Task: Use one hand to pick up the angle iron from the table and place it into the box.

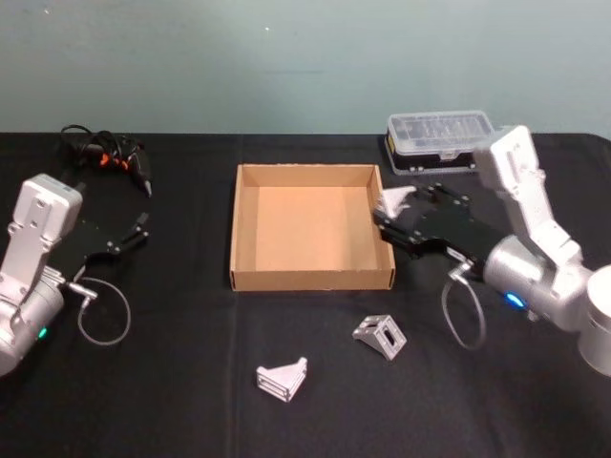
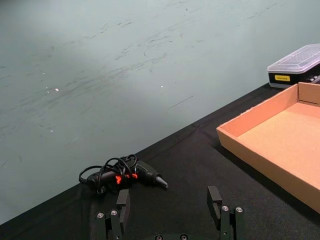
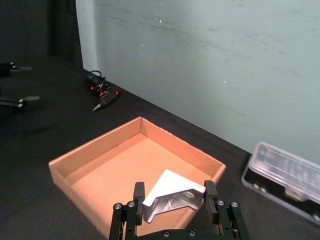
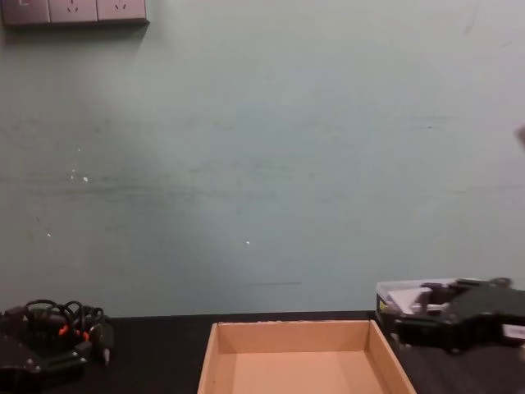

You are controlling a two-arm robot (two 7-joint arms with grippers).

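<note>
Pinching silver triangular angle iron (image 3: 170,195) in black two-fingered right gripper (image 3: 175,192), shallow tan cardboard box (image 3: 100,150) wall just below; risks clipping rim if released now; left gripper (image 1: 141,229) spread, idle aside

box (image 1: 310,279) tan | table (image 1: 191,324) blk | angle iron (image 3: 170,196) silver | wall (image 4: 262,164) pale grn

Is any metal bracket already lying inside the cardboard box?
No, the box floor is bare; the right claw holds one bracket at its right wall.

The box (image 1: 310,279) is plain matt cardboard. The angle iron (image 3: 170,192) is pale satin metal. The table (image 1: 191,382) looks cloth-covered, matt black.
</note>
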